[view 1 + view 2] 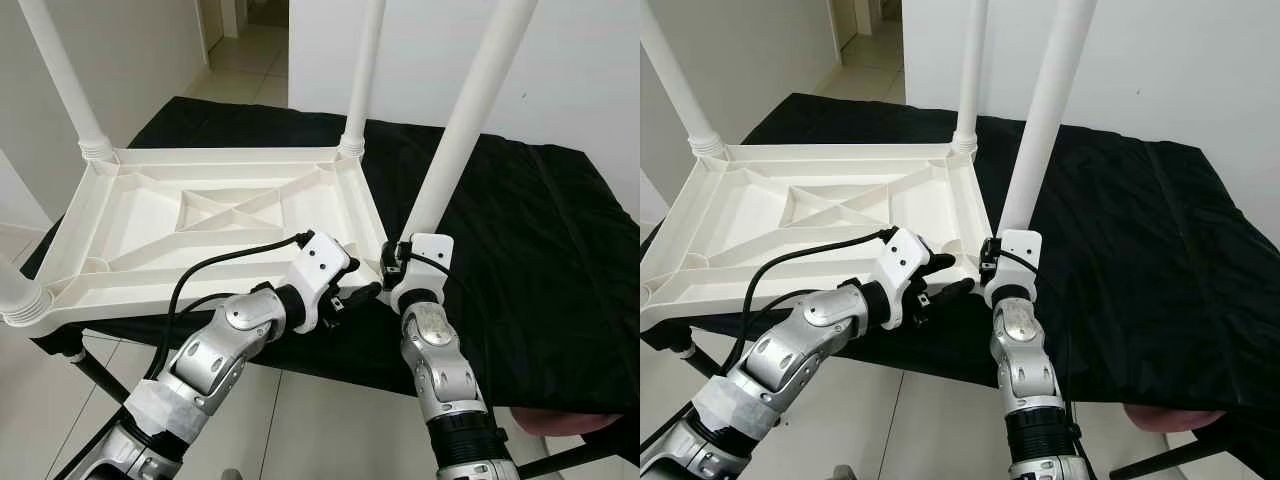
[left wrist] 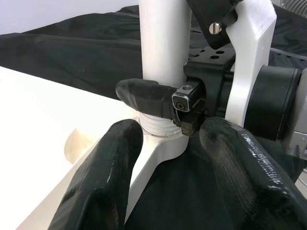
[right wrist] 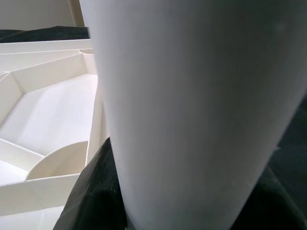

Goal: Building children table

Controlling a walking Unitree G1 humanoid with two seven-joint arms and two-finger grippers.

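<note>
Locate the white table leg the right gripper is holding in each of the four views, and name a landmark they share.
Left eye view: white plastic table leg rises from centre to top right.
Right eye view: it stands right of centre.
Left wrist view: top centre, gripped by the right gripper.
Right wrist view: fills the middle.
Shared landmark: the upturned white ribbed tabletop.

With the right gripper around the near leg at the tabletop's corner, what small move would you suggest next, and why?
Probably twist the leg further into its corner socket. The right gripper clasps it just above the socket, threads show there, and the open left gripper waits beside the upturned tabletop.
</note>
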